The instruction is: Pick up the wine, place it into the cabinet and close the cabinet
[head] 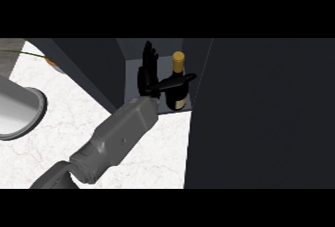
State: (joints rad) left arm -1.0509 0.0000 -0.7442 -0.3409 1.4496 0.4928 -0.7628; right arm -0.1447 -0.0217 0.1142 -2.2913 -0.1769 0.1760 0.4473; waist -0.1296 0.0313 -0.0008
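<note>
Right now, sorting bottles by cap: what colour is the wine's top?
Gold, on the wine; head view.

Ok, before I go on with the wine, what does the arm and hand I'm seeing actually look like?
One arm shows. The forearm is a grey, boxy shell with rounded edges, built of smooth panels with faint seams and a narrower segment near the view's lower edge. It narrows at the wrist into a black hand with slim fingers and a thumb. No cables, markings or sleeves are visible.
</note>
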